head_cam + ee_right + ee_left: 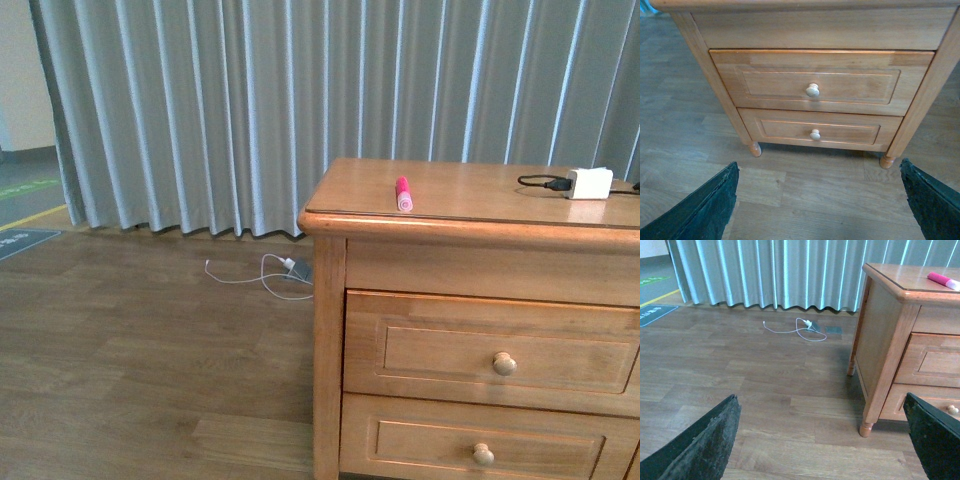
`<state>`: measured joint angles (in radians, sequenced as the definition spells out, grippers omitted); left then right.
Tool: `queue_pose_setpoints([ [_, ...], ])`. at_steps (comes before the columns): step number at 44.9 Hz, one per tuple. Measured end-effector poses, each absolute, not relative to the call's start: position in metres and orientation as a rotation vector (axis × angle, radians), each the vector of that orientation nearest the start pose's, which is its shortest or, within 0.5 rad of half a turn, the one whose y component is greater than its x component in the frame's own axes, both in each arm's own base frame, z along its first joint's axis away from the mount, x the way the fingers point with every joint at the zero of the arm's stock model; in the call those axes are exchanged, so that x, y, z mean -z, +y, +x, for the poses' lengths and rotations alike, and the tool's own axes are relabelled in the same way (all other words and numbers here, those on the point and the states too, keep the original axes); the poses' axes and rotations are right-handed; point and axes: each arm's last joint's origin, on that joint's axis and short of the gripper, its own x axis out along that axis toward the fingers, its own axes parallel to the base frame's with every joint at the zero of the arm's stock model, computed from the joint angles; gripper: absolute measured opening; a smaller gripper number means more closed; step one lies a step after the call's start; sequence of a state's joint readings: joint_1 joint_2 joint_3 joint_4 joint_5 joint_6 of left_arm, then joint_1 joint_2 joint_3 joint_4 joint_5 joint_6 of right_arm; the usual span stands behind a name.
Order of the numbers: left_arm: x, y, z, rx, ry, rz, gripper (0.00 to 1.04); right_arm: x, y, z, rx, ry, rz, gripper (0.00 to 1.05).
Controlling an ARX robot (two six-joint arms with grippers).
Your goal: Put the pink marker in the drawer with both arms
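Observation:
The pink marker [403, 193] lies on the top of the wooden cabinet [450, 190], near its front left corner; it also shows in the left wrist view [943, 281]. The upper drawer [490, 350] is shut, with a round pale knob [504, 364]; the right wrist view shows it head-on [812, 82] with its knob [812, 90]. My left gripper [822, 440] is open and empty above the floor, left of the cabinet. My right gripper [820, 200] is open and empty, in front of the cabinet and well back from it. Neither arm shows in the front view.
A lower drawer [815, 131] with its own knob [815, 134] is shut too. A white charger block [588, 183] with a black cable sits on the cabinet top at the right. A white cable [265, 275] lies on the wooden floor by the grey curtain [300, 100].

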<state>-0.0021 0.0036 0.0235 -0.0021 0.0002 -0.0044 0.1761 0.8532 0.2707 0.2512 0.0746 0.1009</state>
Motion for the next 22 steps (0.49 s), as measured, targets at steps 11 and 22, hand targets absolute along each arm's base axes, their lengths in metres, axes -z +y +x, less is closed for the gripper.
queue_pose_setpoints([
  [11, -0.171, 0.000, 0.096, 0.002, -0.018, -0.004, 0.99, -0.161, 0.061, 0.261, -0.092, 0.479, 0.012, 0.96],
  [22, -0.171, 0.000, 0.096, 0.002, -0.018, -0.004, 0.99, -0.127, 0.084, 0.333, -0.054, 0.514, -0.007, 0.96],
])
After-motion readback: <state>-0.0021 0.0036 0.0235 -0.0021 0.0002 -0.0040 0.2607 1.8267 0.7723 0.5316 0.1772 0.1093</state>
